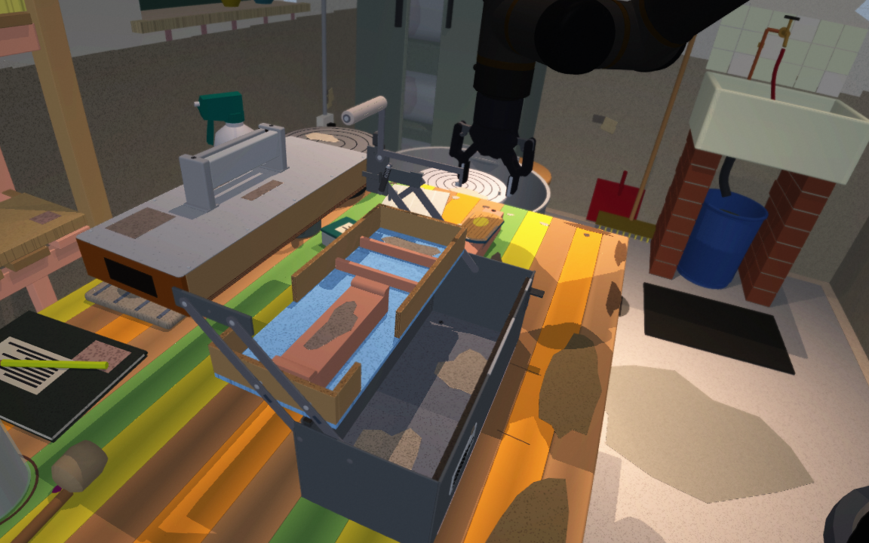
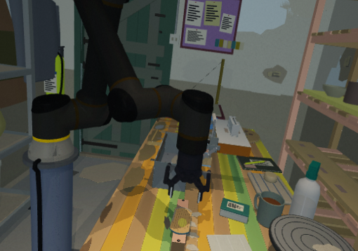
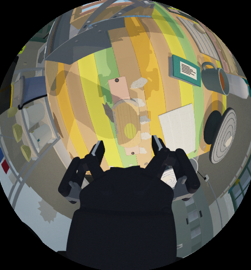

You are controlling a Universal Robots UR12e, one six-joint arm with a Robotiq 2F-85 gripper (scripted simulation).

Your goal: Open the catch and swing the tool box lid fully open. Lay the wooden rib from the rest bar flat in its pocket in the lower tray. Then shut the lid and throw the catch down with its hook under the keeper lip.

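Note:
On the striped bench the dark grey tool box [image 1: 417, 398] stands with its lid [image 1: 222, 209] swung fully open and its upper tray [image 1: 350, 297] lifted out to the side on link arms. Beyond the box's far end the wooden rib [image 3: 126, 124] [image 2: 180, 219] lies on a pink rest bar [image 3: 120, 88], and my open, empty gripper [image 1: 492, 159] [image 2: 186, 190] [image 3: 127, 148] hangs above it. The lower tray floor [image 1: 424, 385] is blue, with pink blocks on it. The catch is hidden.
A grey banding wheel [image 2: 309, 233] [image 3: 223, 134] sits at the bench's far corner. A mug [image 2: 268, 207], a white bottle [image 2: 305, 190], a teal box [image 2: 234, 209] and a white sheet [image 3: 179, 126] lie to one side of the rib. A black notebook [image 1: 46, 371] lies further off.

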